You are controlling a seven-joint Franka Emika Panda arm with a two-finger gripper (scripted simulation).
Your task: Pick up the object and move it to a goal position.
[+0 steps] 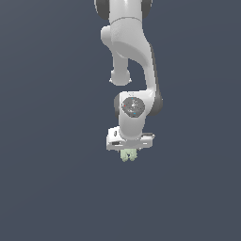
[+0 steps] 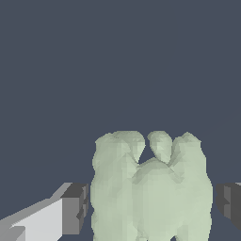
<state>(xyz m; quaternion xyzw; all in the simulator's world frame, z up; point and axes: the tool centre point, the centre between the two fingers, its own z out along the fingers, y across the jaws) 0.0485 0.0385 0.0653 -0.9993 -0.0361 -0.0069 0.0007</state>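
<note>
1. The white Franka arm (image 1: 133, 52) reaches down from the top of the exterior view, with its wrist pointing straight down over a plain dark blue-grey surface (image 1: 47, 188).
2. The gripper (image 1: 129, 151) sits at the arm's lower end, a wide white block with the fingers below it.
3. The pale green lumpy object (image 1: 128, 155) hangs just under that block, much narrower than it; only its lower lobes show in the exterior view.
4. In the wrist view the object (image 2: 150, 188) fills the space between the two dark grey finger pads (image 2: 75, 207), showing rounded lobes with a notch between them.
5. The near pad touches or almost touches one flank of the object; the other pad shows a thin dark gap beside it, so whether the fingers are pressing on the object cannot be told.
</note>
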